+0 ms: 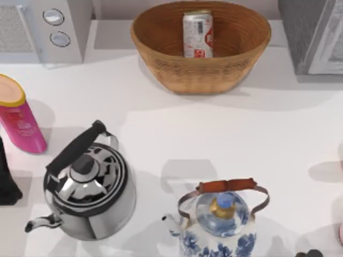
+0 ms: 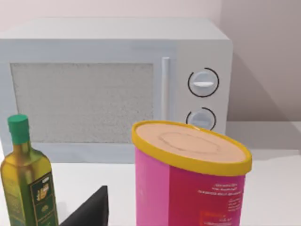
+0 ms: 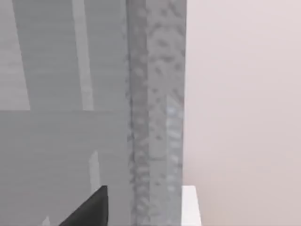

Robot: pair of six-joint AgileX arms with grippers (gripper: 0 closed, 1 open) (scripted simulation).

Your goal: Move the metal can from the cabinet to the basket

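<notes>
The metal can (image 1: 198, 34) stands upright inside the basket (image 1: 161, 59), which sits at the middle of the bench's (image 1: 225, 134) far edge, between the microwave (image 1: 64, 32) at the far left corner and the grey cabinet (image 1: 313, 35) at the far right corner. By my judgement the transfer is complete and the step in hand is retreat. My left arm (image 1: 6, 176) sits at the left edge beside the pink canister (image 2: 188, 188) and an oil bottle (image 2: 28, 188); my right wrist camera faces the cabinet's side. I cannot tell how far either tool is open, nor whether it grips anything. To finish well, I should draw both arms clear of the steel kettle (image 1: 88, 187) and the blue-and-white kettle (image 1: 220, 225), leaving the basket undisturbed.
</notes>
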